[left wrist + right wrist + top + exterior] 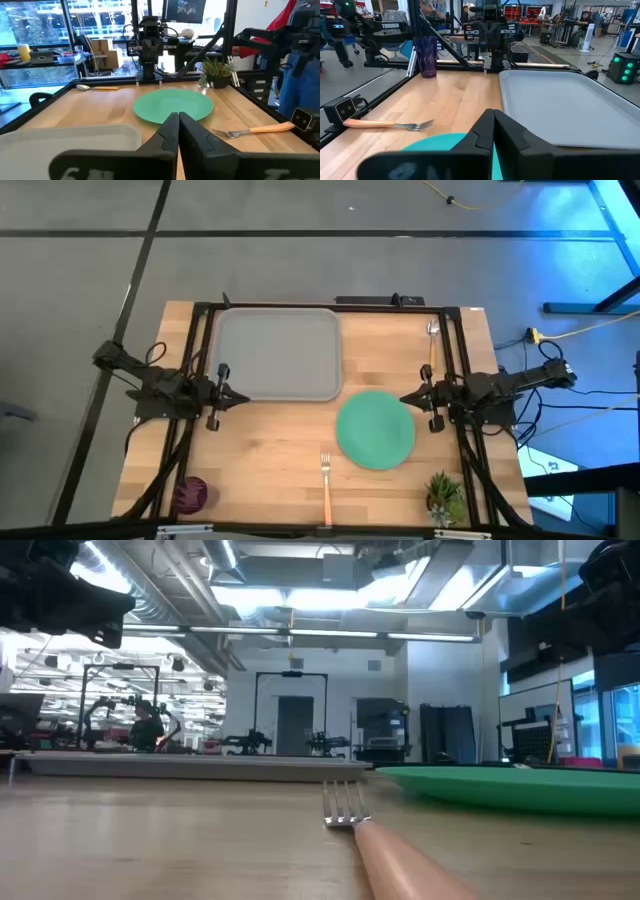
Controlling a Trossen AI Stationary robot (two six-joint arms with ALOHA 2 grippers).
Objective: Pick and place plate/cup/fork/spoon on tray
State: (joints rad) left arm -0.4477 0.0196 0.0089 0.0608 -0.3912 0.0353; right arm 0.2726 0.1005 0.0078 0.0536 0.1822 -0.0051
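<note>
While both arms are waiting at the table's sides, nothing is sitting on the tray [278,355], which is lying flat at the far left of the table with its grey floor bare. The left gripper [232,397] is hovering just off the tray's near left corner, its fingers pressed together and holding nothing; in its wrist view the two dark fingers [170,131] are meeting in a point and covering part of the tray's edge. The right gripper [414,398] is hanging at the plate's far right rim, jaws likewise closed and empty, and in its own wrist view it is hiding most of the plate [432,141], of which only a teal sliver is showing.

The plate [376,429] is resting on the wood just right of the tray's near right corner. The fork [326,480] is lying near the front edge, tines pointing toward the tray, its orange handle ending at the table's front rail. The spoon [432,343] is lying along the far right side, its bowl small and hard to make out. The cup [191,494] is standing at the near left corner, partly crossed by the left arm's frame. A small potted plant [443,495] is standing at the near right corner.
</note>
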